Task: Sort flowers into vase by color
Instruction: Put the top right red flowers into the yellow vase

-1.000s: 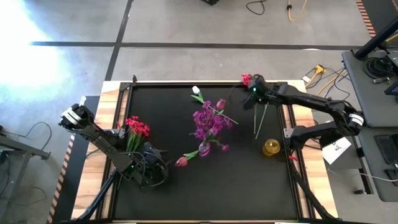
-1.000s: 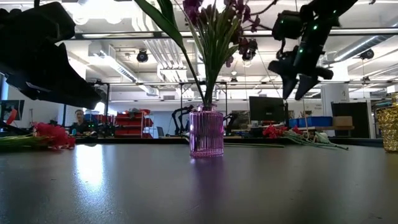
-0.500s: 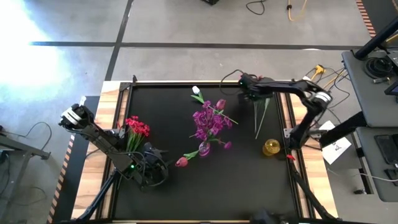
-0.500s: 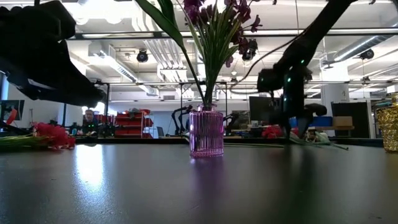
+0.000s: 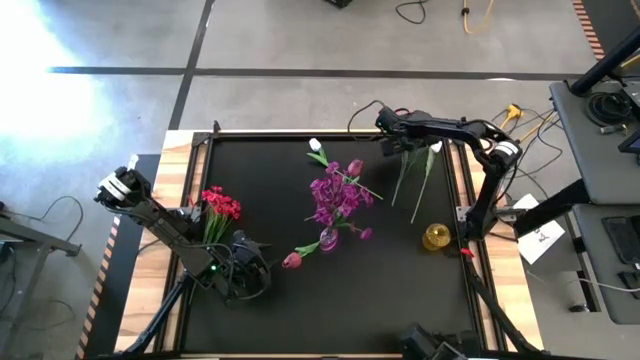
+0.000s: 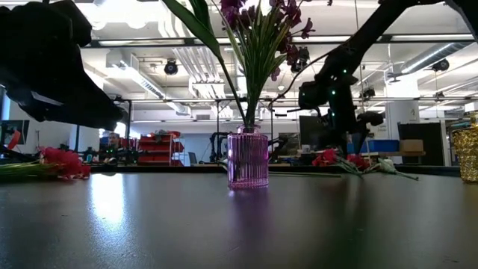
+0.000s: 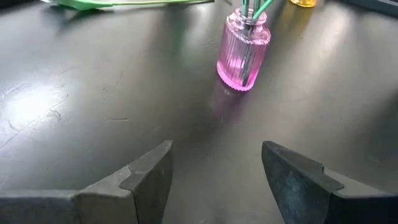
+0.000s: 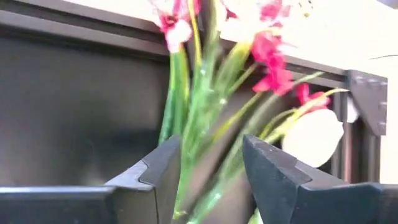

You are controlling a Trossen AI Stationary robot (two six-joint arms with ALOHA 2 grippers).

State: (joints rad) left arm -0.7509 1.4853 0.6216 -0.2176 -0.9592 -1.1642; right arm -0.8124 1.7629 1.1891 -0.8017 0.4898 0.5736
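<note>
Now the right gripper (image 8: pixel 208 171), fingers spread, straddles the loose flower stems (image 5: pixel 412 180). The left gripper (image 7: pixel 214 171) rests spread near the pink vase (image 7: pixel 243 51).

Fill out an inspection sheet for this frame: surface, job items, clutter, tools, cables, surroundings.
Surface: black mat on a wood-edged table.
Job's things: pink vase mid-table holding purple flowers; red flowers lying at the left; loose stems lying at the far right corner; gold vase at the right edge, empty as far as seen.
Clutter: a white bud lies loose on the mat.
Tools: left tool open, above bare mat near the pink vase; right tool open around the loose stems.
Cables: several on the floor beyond the table's far right corner.
Surroundings: open workshop; a person far behind.
</note>
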